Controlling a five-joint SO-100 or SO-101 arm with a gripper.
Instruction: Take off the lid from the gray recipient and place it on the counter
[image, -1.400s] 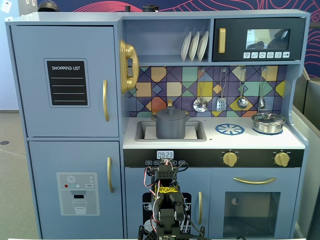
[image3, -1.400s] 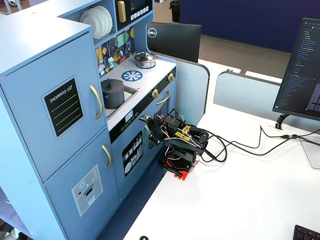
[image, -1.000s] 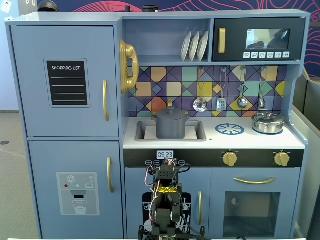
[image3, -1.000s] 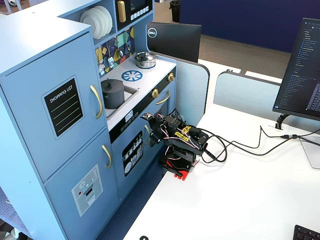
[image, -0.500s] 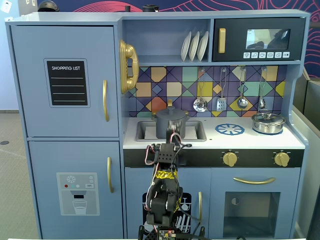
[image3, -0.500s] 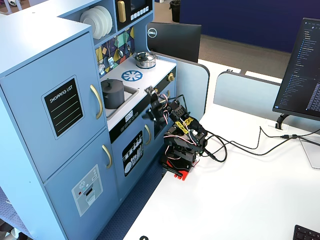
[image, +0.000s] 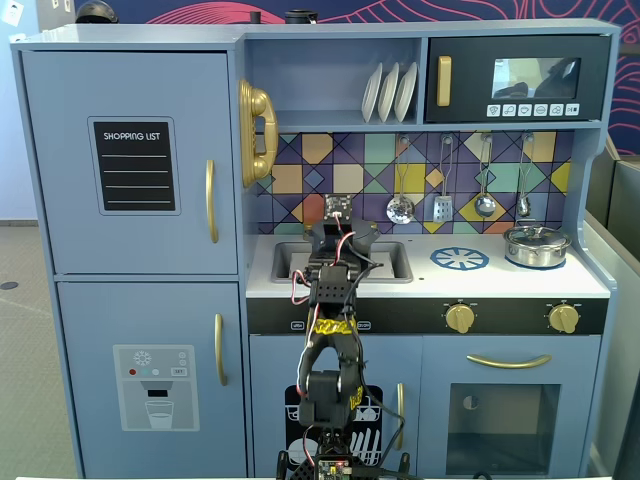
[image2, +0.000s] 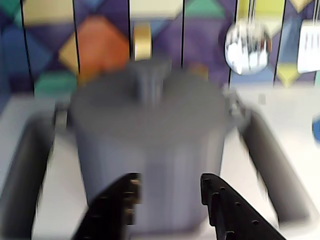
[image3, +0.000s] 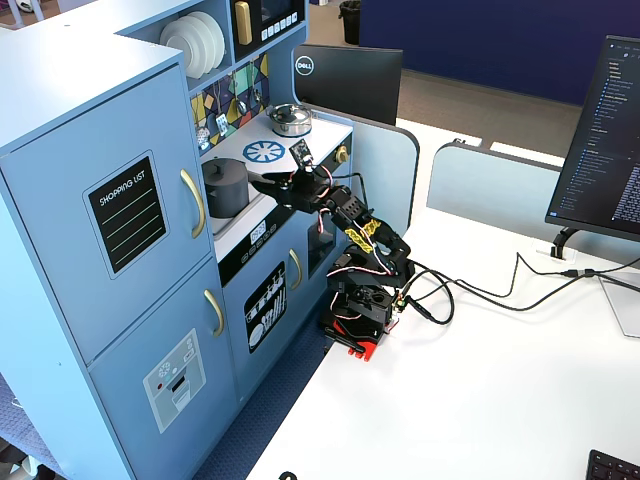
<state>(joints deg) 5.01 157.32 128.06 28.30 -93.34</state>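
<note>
Blue toy-kitchen cabinetry fills a fixed view, with a fridge door at the left carrying a shopping-list board (image: 134, 166); the arm (image: 332, 330) rises in front of the middle and hides the middle of the sink recess (image: 392, 262), so the gray recipient cannot be made out there. Seen from the side in a fixed view, the gray recipient (image3: 224, 187) stands in the recess with the lid (image3: 223, 166) on top, its lower part hidden behind the counter (image3: 262, 205) edge; the arm's base (image3: 352, 318) sits on the white table (image3: 480, 400), its links folded and stretched toward the pot. The hand (image3: 272, 180) hangs just beside the pot's right side, not visibly touching it. In the blurred wrist view the lid (image2: 150, 102) and its knob are soft, and the two dark fingers (image2: 220, 197) are spread, empty, low against the pot wall (image2: 160, 165). To the right in a fixed view, the counter (image: 420, 282) lies open around the burner print (image: 459, 259); a shiny silver pot (image: 535, 246) stands at the far right end.
</note>
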